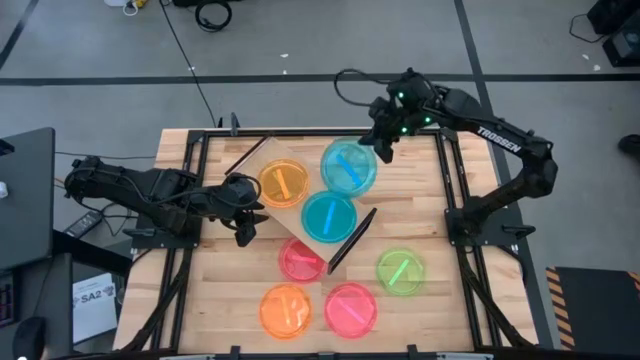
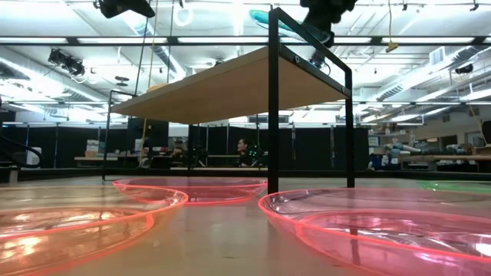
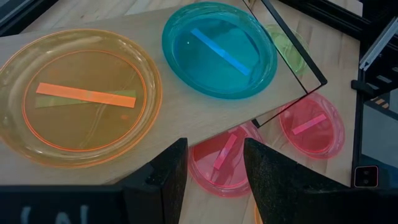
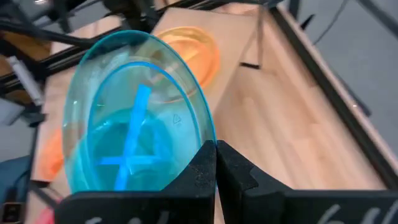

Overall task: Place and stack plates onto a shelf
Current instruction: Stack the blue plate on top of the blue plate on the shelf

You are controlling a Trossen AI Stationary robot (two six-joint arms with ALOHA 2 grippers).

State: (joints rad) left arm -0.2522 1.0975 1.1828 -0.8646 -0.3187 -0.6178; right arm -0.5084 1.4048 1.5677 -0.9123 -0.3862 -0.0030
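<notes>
The shelf (image 1: 305, 190) is a light-wood board on dark legs, standing slantwise mid-table. An orange plate (image 1: 283, 183) and a cyan plate (image 1: 329, 216) lie flat on it. My right gripper (image 1: 380, 150) is shut on a second cyan plate (image 1: 349, 167) over the shelf's far right end. My left gripper (image 1: 245, 215) hangs open beside the shelf's near left edge and touches nothing. In the left wrist view its fingers (image 3: 214, 174) look across the orange plate (image 3: 78, 99) and the cyan plate (image 3: 219, 50). A pink plate (image 1: 300, 260) lies on the table, partly under the shelf. My right gripper pinches the second cyan plate by its rim (image 4: 208, 134), on the plate's far right side, between the two fingers. The fingers slant down from the table's far right. The plate sits tilted in the hold, raised above the shelf top (image 2: 265, 17).
A green plate (image 1: 400, 271), an orange plate (image 1: 286, 310) and a pink plate (image 1: 350, 309) lie on the slatted tabletop toward the near edge. Dark frame rails (image 1: 455, 200) run along both sides of the table. In the low view the shelf's legs (image 2: 272, 115) stand behind pink plates.
</notes>
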